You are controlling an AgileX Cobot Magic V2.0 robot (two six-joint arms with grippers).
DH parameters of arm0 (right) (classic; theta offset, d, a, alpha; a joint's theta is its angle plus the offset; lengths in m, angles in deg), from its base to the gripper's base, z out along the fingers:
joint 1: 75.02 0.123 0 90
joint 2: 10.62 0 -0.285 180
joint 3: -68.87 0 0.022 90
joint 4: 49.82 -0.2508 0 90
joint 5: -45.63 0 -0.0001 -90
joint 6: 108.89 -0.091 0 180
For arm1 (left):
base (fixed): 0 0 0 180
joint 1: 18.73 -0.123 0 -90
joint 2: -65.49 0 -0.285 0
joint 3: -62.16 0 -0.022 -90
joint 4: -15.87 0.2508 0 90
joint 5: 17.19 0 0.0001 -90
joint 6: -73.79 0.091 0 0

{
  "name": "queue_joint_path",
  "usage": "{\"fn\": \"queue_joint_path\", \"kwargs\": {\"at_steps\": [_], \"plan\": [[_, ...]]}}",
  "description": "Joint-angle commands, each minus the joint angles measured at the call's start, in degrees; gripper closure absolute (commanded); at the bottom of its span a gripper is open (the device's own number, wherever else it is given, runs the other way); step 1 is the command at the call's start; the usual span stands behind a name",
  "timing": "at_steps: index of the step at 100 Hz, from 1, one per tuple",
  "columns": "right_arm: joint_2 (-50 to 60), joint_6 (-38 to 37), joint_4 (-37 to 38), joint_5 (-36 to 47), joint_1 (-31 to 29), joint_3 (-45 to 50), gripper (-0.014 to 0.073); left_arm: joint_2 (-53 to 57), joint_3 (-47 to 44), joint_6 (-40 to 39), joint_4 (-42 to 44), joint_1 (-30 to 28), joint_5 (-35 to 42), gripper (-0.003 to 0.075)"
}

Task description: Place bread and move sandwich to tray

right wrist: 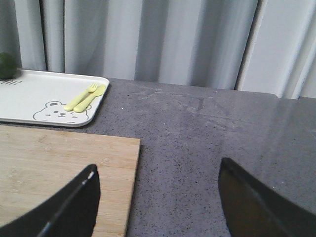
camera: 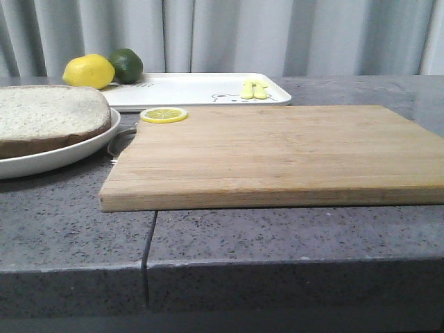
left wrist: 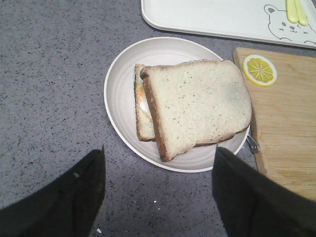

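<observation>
At the far left of the front view sat my plate (camera: 41, 161), and on it the sandwich (camera: 48, 119), a thick speckled slab filling the middle left of the frame. From my left wrist camera I saw it better: the bread (left wrist: 200, 103) lay askew on top, its dark crust overhanging the lower slice (left wrist: 143, 126), with a sliver of egg (left wrist: 141, 98) showing between them at the frame's centre. My left claw (left wrist: 158, 197) hovered above the worktop (left wrist: 49, 74) just short of the plate, released, its two dark fingers (left wrist: 64, 202) spread wide in the bottom corners and holding nothing. Behind the plate, in the upper left of the front view, a lemon (camera: 88, 71) and a lime (camera: 126, 64) rested side by side at the tray's (camera: 194, 90) left end. The tray ran across the upper middle, its bear print near a yellow fork and spoon (camera: 254, 89) toward its right end. A lemon slice (camera: 164, 114) lay on the back left corner of the cutting board (camera: 277, 152), which took up the centre and right. My right claw (right wrist: 158, 197) was also released, fingers far apart at the bottom of its wrist view, over the board's edge and bare grey worktop.
</observation>
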Motion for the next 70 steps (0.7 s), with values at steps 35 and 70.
{"fn": "queue_joint_path", "kwargs": {"at_steps": [35, 70], "plan": [[-0.54, -0.21, 0.83, 3.89, -0.31, -1.51, 0.0083, -0.2, 1.97, 0.04, -1.22, 0.24, 3.27, 0.0293], [-0.54, -0.21, 0.83, 3.94, -0.31, -1.51, 0.0083, -1.39, 1.97, -0.44, 0.38, -0.58, 3.29, 0.0293]]}}
